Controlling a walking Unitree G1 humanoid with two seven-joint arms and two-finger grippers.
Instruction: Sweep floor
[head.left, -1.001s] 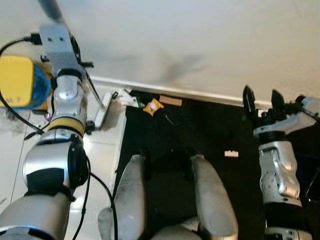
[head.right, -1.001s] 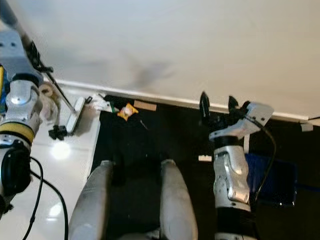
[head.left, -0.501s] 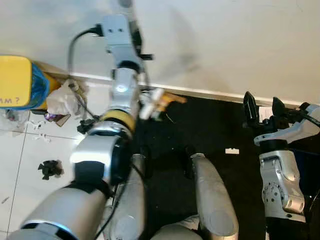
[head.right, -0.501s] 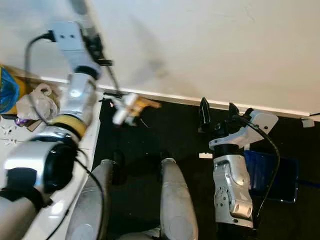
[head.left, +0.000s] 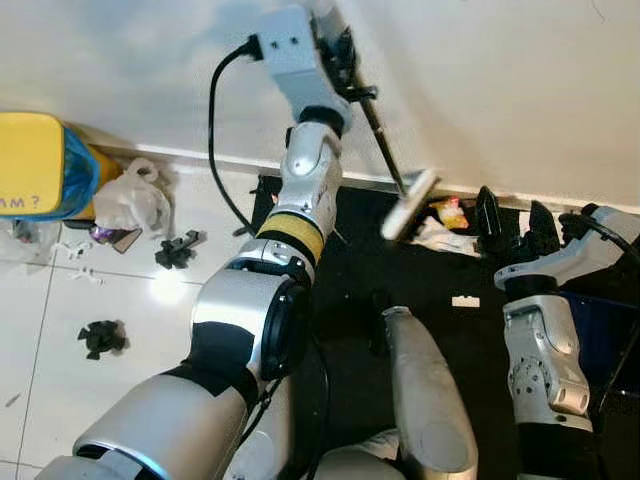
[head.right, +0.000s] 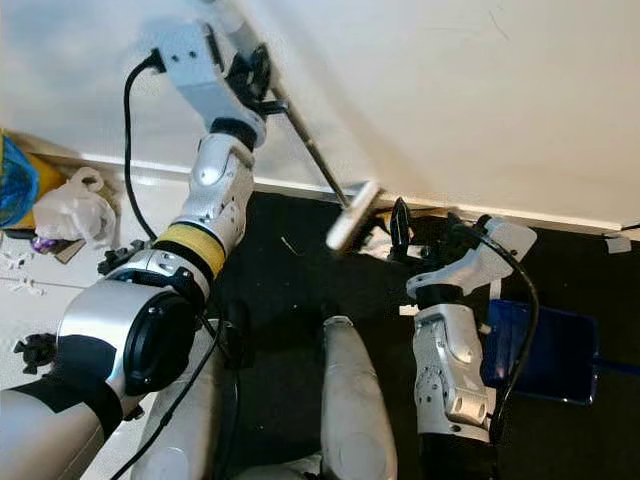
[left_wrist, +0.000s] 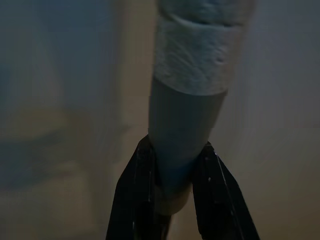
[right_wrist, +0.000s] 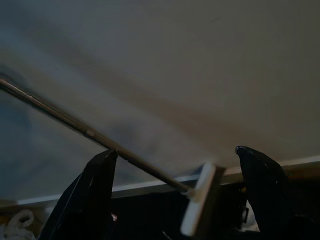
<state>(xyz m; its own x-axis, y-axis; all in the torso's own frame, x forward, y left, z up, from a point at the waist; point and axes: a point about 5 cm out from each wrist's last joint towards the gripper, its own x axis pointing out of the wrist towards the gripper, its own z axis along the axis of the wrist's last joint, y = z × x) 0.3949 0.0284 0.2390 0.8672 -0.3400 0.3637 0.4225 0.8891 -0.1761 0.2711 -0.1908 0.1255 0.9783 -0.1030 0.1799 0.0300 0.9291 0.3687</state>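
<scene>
Left jaws (left_wrist: 175, 200) are clamping the broom (head.left: 385, 140) handle, its head hovering over the black mat (head.left: 350, 260) near trash (head.left: 447, 212); right jaws (head.left: 508, 213) are gaping, holding nothing.

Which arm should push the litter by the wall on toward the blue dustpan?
Left. Its gripper is shut on the broom handle, with the broom head beside the litter. The right gripper is open, holding nothing, near the dustpan.
</scene>
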